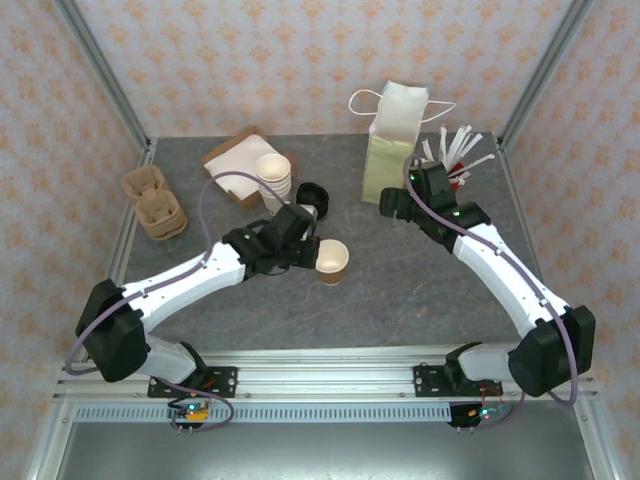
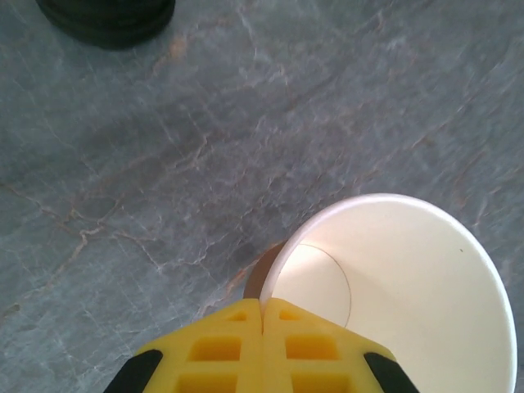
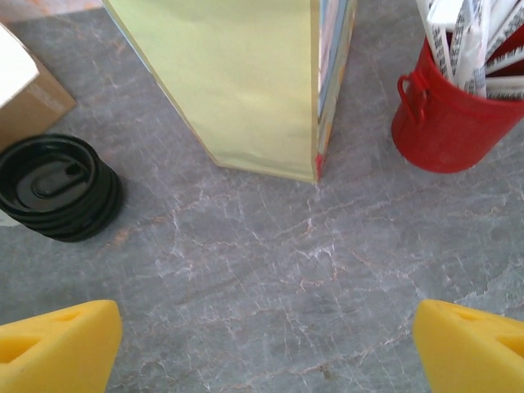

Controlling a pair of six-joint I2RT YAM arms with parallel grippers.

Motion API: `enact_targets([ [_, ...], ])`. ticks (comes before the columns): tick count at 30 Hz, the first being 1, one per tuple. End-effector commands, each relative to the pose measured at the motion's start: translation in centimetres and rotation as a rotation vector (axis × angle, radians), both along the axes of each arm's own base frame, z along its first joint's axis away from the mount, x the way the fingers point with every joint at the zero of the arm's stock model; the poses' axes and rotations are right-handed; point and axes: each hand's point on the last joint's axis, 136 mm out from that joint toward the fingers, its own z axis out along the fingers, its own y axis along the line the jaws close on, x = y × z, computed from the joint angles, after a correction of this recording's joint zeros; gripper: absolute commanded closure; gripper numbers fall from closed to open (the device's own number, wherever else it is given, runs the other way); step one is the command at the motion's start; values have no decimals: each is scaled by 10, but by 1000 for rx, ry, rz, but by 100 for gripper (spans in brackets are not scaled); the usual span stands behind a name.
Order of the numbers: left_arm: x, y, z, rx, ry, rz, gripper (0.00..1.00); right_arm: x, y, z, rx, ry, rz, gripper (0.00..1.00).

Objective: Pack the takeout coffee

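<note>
At mid-table, the left gripper is pinched shut on the left rim of the lidless paper cup. The right gripper is spread wide just near of the paper bag. Risk: this thin one-wall pinch could let the rim buckle or the cup slip free.

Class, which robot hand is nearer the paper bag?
Right. The right hand sits open just in front of the paper bag; the left hand is farther left, pinching a lidless cup.
</note>
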Motion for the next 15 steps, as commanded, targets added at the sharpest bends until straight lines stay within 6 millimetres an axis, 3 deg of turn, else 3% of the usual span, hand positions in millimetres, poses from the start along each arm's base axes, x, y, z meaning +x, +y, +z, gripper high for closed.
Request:
enact_targets([
  [1,11,-9,-6,2,-81,29,100,-4,-6,-14,-21,44,-24,8],
  [11,10,-12,-45,75,-85,32,99,-5,-2,-23,-4,71,-14,8],
  [15,7,-13,-49,76,-79,26,85,-5,0,-24,3,75,-13,8],
])
